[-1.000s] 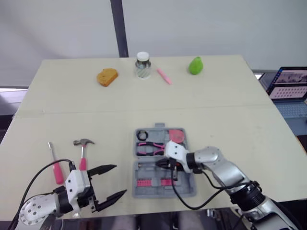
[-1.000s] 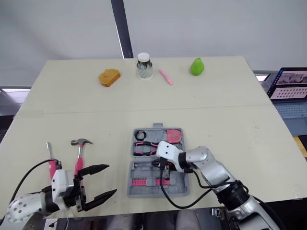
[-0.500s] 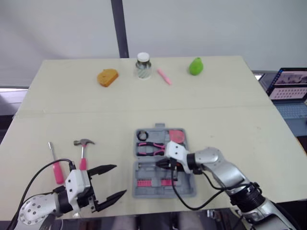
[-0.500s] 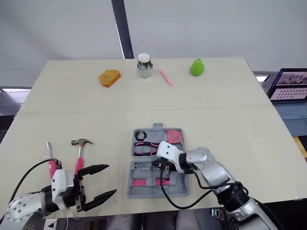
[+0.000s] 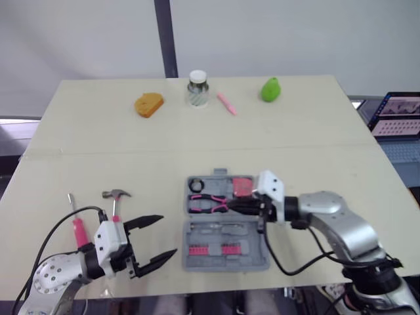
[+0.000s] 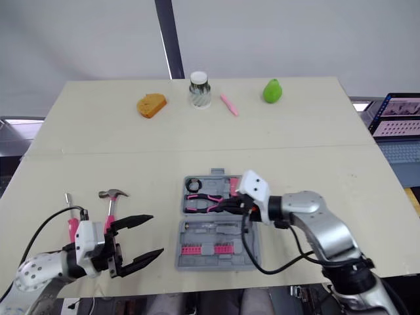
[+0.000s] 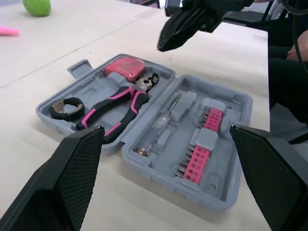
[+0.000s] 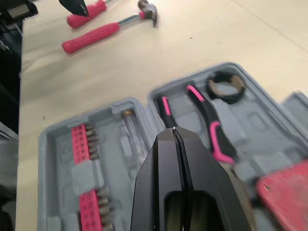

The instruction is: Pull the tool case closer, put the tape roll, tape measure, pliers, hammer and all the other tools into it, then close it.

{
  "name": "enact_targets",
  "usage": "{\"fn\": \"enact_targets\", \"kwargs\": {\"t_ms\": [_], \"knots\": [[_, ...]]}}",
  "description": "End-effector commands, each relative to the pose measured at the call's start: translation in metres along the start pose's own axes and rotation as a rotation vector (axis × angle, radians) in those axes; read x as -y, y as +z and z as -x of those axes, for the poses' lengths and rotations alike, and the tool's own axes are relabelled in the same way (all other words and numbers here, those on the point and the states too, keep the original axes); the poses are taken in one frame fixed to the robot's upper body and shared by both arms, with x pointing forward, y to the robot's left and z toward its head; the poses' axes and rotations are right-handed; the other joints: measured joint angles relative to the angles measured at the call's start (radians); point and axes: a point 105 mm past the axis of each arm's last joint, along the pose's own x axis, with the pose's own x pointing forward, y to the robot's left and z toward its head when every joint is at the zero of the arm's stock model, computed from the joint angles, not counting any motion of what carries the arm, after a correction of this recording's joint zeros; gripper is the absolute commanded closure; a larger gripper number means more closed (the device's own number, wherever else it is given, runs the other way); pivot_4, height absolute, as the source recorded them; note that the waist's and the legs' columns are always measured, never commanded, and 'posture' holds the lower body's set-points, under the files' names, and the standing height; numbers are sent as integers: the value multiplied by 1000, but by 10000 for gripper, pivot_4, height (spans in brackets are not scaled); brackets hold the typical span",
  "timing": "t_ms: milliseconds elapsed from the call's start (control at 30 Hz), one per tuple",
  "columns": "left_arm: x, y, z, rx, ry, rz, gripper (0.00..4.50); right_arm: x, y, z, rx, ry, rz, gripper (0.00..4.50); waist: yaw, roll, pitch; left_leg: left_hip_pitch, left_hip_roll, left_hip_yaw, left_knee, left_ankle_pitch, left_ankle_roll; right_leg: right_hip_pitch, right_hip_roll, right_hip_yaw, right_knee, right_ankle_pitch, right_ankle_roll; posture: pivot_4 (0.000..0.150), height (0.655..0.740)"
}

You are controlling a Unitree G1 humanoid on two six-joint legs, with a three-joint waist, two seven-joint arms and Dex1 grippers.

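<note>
Near the front edge of the table (image 5: 315,151), a grey tool case (image 5: 197,262) lies open. Its far half holds a black tape roll (image 5: 195,186), pink-handled pliers (image 5: 209,204) and a red tape measure (image 5: 243,186); its near half holds pink bits (image 5: 213,250). To its left on the table lie a hammer (image 5: 116,205) and a pink-handled screwdriver (image 5: 77,220), side by side. The left gripper (image 5: 168,234) hovers just in front of the hammer, fingers spread wide, holding nothing. The right gripper (image 5: 233,205) hangs above the pliers, fingers pressed together, empty.

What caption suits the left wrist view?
Open tool case holds pliers, tape measure and tape roll, seen between the open left gripper.
</note>
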Motion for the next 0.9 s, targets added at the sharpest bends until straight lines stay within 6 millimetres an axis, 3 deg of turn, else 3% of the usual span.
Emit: {"fn": "enact_targets", "kwargs": {"t_ms": [33,233,267,333,567,733,900], "knots": [[-6,9,3,14,17,-18,0,3,5,25,39,-55,41,44801,5,0,0,0,0,0,0,0,0,0,0,0,-1,0,0,1500,6950],[-11,10,13,-26,42,4,0,-9,-36,68,-90,-66,-27,44801,9,0,0,0,0,0,0,0,0,2,1,-1,-6,1,1,1500,6950],[-12,10,15,-30,54,11,0,-14,-43,72,-110,-54,-57,42433,9,-1,0,1,0,0,0,0,1,2,1,0,-7,1,1,1500,6950],[-10,9,17,-34,67,27,0,-20,-51,77,-128,-43,-94,36594,8,-1,0,1,0,1,0,0,1,3,1,0,-7,1,1,1500,6950],[10,-3,29,-92,90,39,0,-32,-70,92,-149,-75,-175,1384,9,-1,1,1,1,1,-1,0,1,3,0,1,-8,1,1,1500,6950],[27,-18,43,-139,92,65,0,-35,-82,99,-163,-111,-202,235,13,-1,1,1,1,1,-1,-1,2,3,-1,2,-9,1,1,1500,6950],[22,-14,42,-106,125,68,0,-29,-80,99,-130,-144,-215,235,23,-1,1,2,1,1,-1,-2,2,3,-2,10,-9,1,1,1500,6950]]}}
